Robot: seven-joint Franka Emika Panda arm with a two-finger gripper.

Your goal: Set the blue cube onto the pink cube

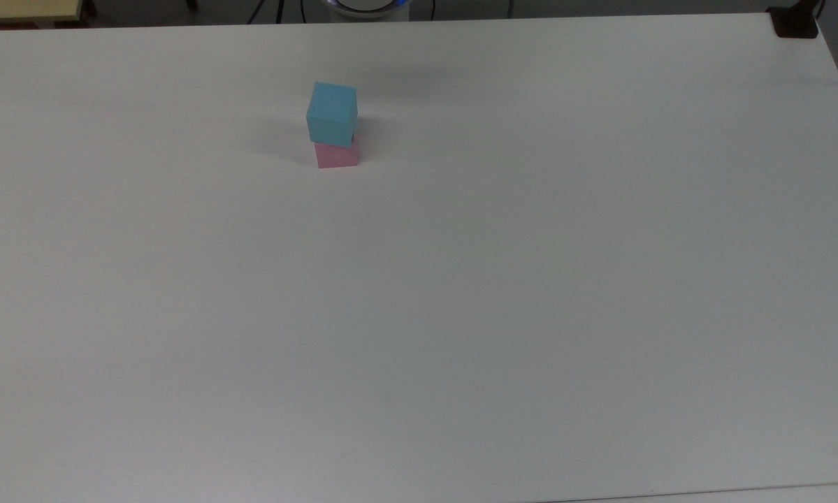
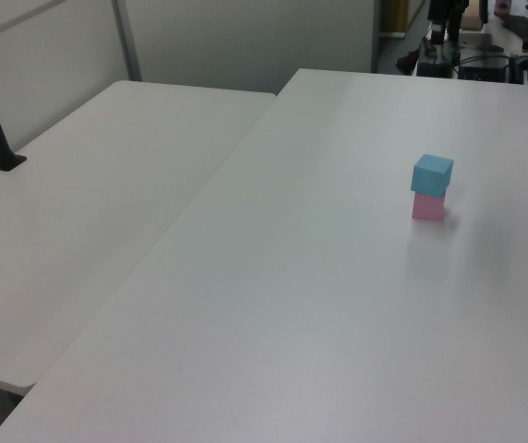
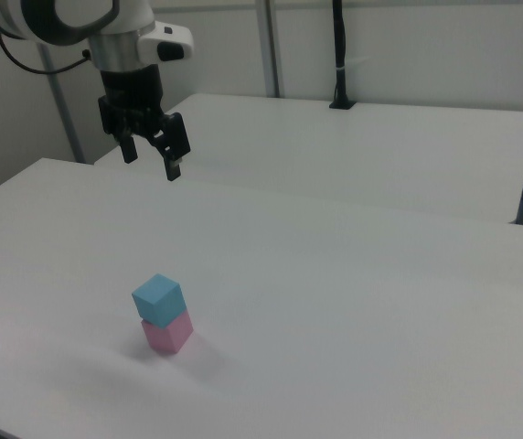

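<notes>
Since the blue cube (image 1: pixel 332 112) sits squarely enough on the pink cube (image 1: pixel 337 156) (turned a little off its faces), the stack looks done. The gripper (image 3: pixel 151 159) hangs high above and well apart, fingers spread with nothing between them. The white table (image 1: pixel 460 293) lies bare all round, one edge close to the stack.

The pink cube (image 1: pixel 336 156) is mostly covered by the blue cube (image 1: pixel 332 112) in the top view — just one side face shows below it. In the right view the arm above the gripper (image 3: pixel 148 159) is cut off by the top-left corner. The counter (image 3: pixel 353 302) runs past the top view's left edge.
</notes>
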